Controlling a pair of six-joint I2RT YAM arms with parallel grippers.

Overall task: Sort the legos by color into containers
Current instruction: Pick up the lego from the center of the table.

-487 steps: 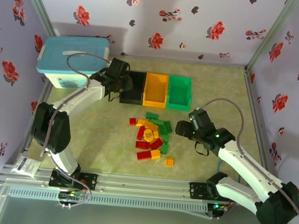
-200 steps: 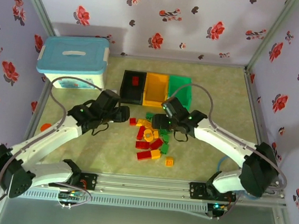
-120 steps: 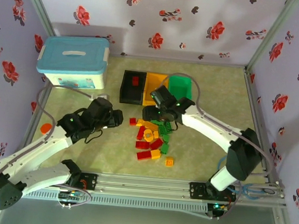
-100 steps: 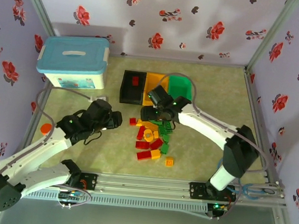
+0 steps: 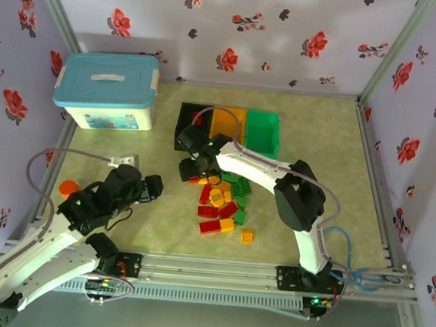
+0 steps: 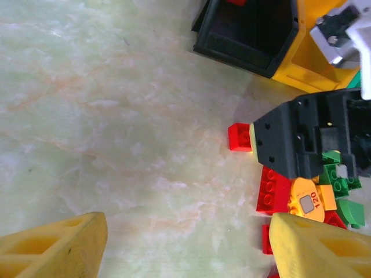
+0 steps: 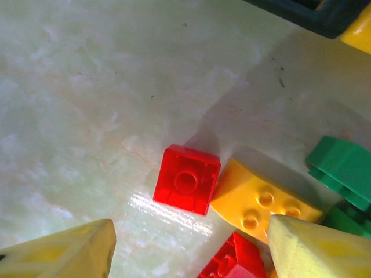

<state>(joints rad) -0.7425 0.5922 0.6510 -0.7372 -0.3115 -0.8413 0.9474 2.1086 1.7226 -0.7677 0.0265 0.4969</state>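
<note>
The legos (image 5: 222, 202) lie in a loose red, orange-yellow and green pile mid-table. At the back stand the containers: a black bin (image 5: 193, 124) with a red piece inside, an orange-yellow bin (image 5: 228, 123) and a green bin (image 5: 262, 134). My right gripper (image 5: 191, 173) hangs open over the pile's left edge. In the right wrist view (image 7: 185, 249) a small red square brick (image 7: 186, 179) lies just ahead of its fingertips, touching an orange-yellow brick (image 7: 264, 205). My left gripper (image 5: 152, 186) (image 6: 185, 249) is open over bare table, left of the pile, holding nothing.
A white storage box with a light-blue lid (image 5: 108, 89) stands at the back left. An orange round piece (image 5: 67, 189) lies near the left rail. One orange brick (image 5: 247, 236) sits apart from the pile. An orange disc (image 6: 307, 202) rests in the pile.
My right gripper has swung left across the pile to the small red brick, its jaws narrowing a little. The left arm has drawn back toward the near left.
</note>
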